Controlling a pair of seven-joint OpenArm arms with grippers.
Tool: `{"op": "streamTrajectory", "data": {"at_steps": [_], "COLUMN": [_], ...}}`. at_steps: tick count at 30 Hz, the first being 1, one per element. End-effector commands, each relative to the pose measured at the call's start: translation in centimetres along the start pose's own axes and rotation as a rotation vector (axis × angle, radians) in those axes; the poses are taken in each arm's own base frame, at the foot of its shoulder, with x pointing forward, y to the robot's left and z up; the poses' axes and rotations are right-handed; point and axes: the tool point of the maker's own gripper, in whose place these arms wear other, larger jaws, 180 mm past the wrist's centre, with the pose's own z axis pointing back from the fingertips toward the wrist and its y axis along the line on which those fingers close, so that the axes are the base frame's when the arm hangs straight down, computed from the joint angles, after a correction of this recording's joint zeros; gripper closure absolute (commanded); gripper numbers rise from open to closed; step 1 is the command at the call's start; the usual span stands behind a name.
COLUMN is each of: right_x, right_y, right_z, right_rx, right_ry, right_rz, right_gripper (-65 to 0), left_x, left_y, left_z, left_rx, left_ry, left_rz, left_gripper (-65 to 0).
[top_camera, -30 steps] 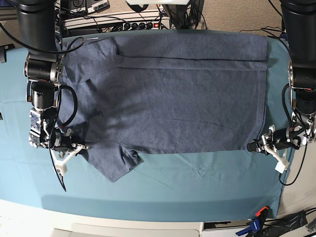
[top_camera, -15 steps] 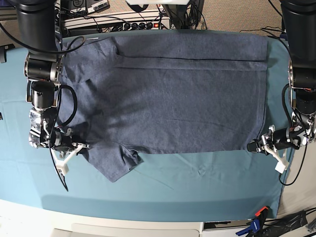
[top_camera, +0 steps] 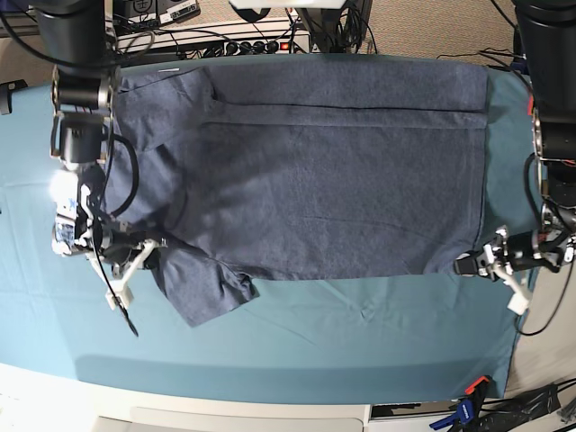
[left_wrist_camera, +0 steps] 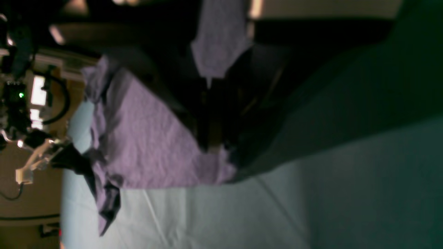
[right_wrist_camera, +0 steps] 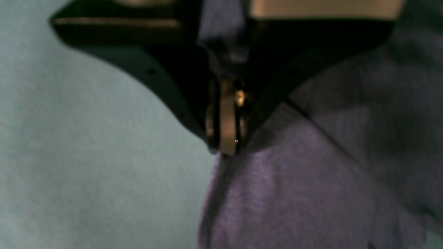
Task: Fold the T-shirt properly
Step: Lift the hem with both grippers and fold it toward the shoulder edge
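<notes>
The dark blue-grey T-shirt [top_camera: 315, 171] lies spread flat on the table, its plain side up. One sleeve [top_camera: 202, 292] points toward the front left. My right gripper [top_camera: 151, 249] is at the base view's left, shut on the cloth beside that sleeve. The right wrist view shows its jaws [right_wrist_camera: 225, 150] pinched on the shirt's edge [right_wrist_camera: 294, 193]. My left gripper [top_camera: 467, 265], at the base view's right, is shut on the shirt's front hem corner. In the left wrist view its dark fingers [left_wrist_camera: 211, 149] clamp the corner of the cloth [left_wrist_camera: 145, 148].
A teal table cloth [top_camera: 360, 342] covers the table under the shirt. Power strips and cables [top_camera: 225, 40] line the back edge. A blue-and-orange clamp [top_camera: 468, 403] sits at the front right corner. A light strip runs along the table's front edge [top_camera: 252, 416].
The right arm has drawn back toward the table's rear, with its gripper and the sleeve shifted slightly. The left gripper has risen a little. Both stay shut on the shirt.
</notes>
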Motion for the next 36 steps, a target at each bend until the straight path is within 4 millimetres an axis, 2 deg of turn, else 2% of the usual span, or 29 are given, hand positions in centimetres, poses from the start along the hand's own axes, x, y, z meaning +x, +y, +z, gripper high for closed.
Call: {"op": "streamTrajectory", "data": {"at_steps": [1, 6, 10, 13, 19, 22, 30, 36], "right_x": [2.2, 0.9, 0.2, -0.5, -1.7, -2.3, -3.8, -3.7], "right_y": [-1.2, -1.5, -1.5, -1.3, -0.9, -0.8, -0.1, 0.2], "right_z": [1.5, 3.3, 4.5, 5.3, 7.1, 8.0, 9.8, 12.0], "right_rx": [-0.026, -0.037, -0.051, -0.056, -0.062, -0.075, -0.087, -0.096], "right_ry": [-0.062, -0.053, -0.044, -0.025, -0.001, 0.012, 0.035, -0.019], "right_rz": [0.027, 0.071, 0.120, 0.153, 0.221, 0.267, 0.334, 0.322], "right_gripper": [0.0, 0.0, 0.0, 0.0, 0.0, 0.0, 0.0, 0.0], "left_x": [2.6, 3.3, 2.7, 1.4, -2.9, -4.2, -4.0, -4.2], "left_y": [-0.9, -0.1, 0.7, 1.6, 4.0, 5.0, 5.9, 6.1], "left_z": [1.4, 3.7, 5.0, 5.5, 5.8, 6.2, 8.0, 8.9], "left_rx": [-0.020, -0.014, 0.000, 0.019, 0.058, 0.075, 0.110, 0.123], "left_ry": [-0.061, -0.085, -0.065, -0.031, 0.063, 0.080, 0.073, 0.096], "left_rz": [-0.026, -0.008, 0.005, 0.020, 0.073, 0.093, 0.092, 0.087], "left_gripper": [0.0, 0.0, 0.0, 0.0, 0.0, 0.0, 0.0, 0.0]}}
